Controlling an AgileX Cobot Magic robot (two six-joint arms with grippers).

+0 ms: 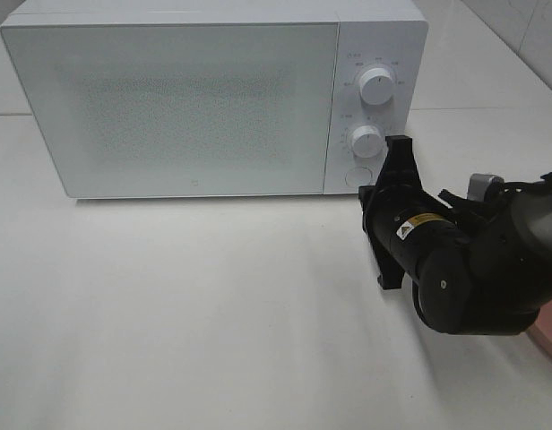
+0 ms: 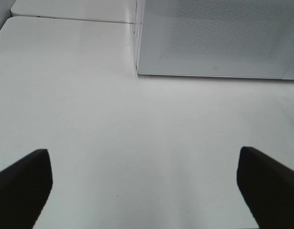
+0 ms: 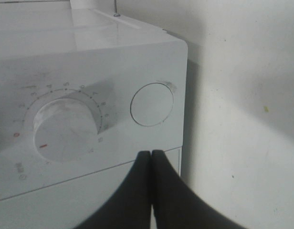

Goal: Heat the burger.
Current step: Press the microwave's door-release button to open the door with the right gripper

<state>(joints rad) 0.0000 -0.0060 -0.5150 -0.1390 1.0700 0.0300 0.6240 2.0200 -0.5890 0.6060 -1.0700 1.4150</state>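
Closest in, the right gripper (image 3: 151,155) has its jaws pressed together, tip aimed at the round button (image 3: 152,104) at the right end of the microwave (image 1: 168,98), probably to pop the shut door. No burger shows anywhere (behind the frosted door or beyond the pink plate (image 1: 549,336) edge at near right, I cannot tell). Further left, the left gripper (image 2: 142,160) hangs open and empty over the table (image 2: 113,95), free to fetch.

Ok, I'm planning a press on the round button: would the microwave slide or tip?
Tipping seems unlikely: the microwave is wide, low and flat on the table. The round button sits low on its front, so little leverage. It might creep back, as the table looks smooth.
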